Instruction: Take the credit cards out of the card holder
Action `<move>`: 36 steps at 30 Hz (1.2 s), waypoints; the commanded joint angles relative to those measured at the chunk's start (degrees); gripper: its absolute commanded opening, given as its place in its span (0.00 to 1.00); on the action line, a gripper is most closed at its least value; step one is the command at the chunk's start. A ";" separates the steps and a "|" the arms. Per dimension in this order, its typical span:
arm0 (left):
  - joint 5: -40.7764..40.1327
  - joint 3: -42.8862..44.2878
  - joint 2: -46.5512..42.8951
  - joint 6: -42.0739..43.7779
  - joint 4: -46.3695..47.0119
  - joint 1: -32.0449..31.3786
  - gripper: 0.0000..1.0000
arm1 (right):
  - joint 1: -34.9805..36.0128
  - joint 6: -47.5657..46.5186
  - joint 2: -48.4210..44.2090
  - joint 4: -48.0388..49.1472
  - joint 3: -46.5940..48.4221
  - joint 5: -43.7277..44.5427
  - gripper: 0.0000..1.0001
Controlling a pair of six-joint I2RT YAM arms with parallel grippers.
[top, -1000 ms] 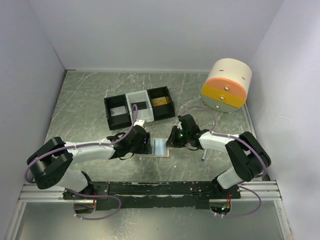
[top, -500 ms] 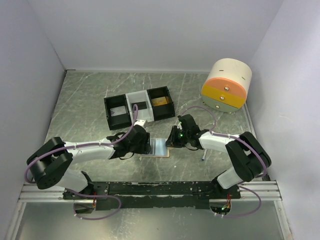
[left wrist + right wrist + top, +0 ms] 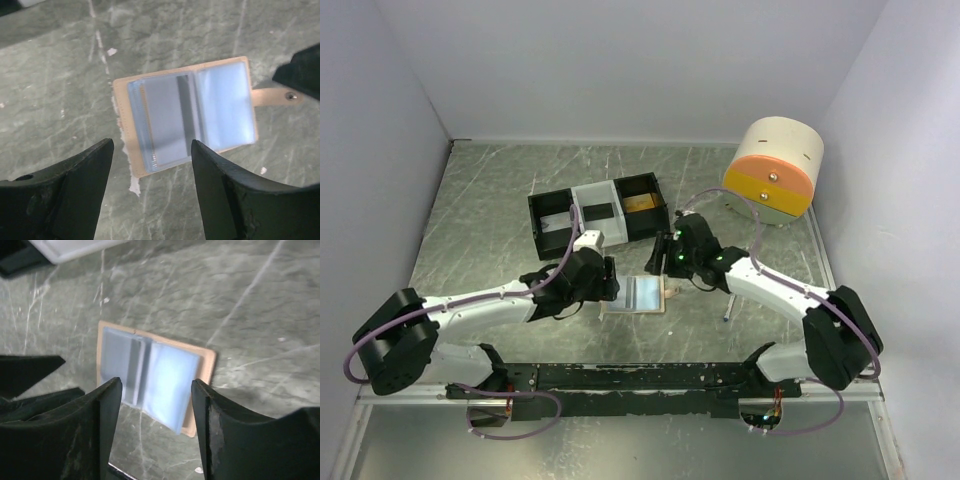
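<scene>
The left claw [image 3: 152, 150] hangs just above the table [image 3: 500, 200], its jaws spread wide with nothing between them. It points at the left edge of the card holder [image 3: 645, 293].

The holder lies open and flat, pale blue inside facing up, on the table just in front of the bins. It sits between the two claws and neither one touches it. Its snap tab [image 3: 272, 95] sticks out on the side toward the right arm. A card with a dark stripe [image 3: 167, 120] shows through the clear sleeve on the half nearer the left arm. The other half looks blank and shiny, and I cannot tell whether it holds a card.

The right claw [image 3: 156, 390] hovers over the holder's far right side, jaws also well apart and empty.

The step in hand looks like the first pull of a card. To do it well, one claw should press down on the tan border or the tab so that the holder cannot slide. The other should come in low, nip only the card's exposed edge, and draw it straight along the sleeve. Which side the sleeve opens on is unclear, so check this first.
</scene>
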 commanded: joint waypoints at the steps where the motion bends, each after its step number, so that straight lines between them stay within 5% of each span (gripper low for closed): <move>1: -5.63 0.08 -0.50 -2.14 -5.09 1.24 0.78 | 7.43 -1.12 2.95 -2.33 3.45 5.56 0.60; 8: -0.42 -5.85 -7.94 -3.97 -4.40 9.59 0.87 | 15.11 0.54 12.39 -6.39 10.54 14.16 0.62; 18: -3.34 -11.96 -21.35 -7.60 -6.21 11.35 0.90 | 18.77 -0.89 19.71 -10.54 17.30 17.10 0.66; 36: -2.29 -11.13 -20.00 -6.98 -5.87 11.34 0.88 | 20.06 -0.65 27.95 -15.22 22.55 18.51 0.68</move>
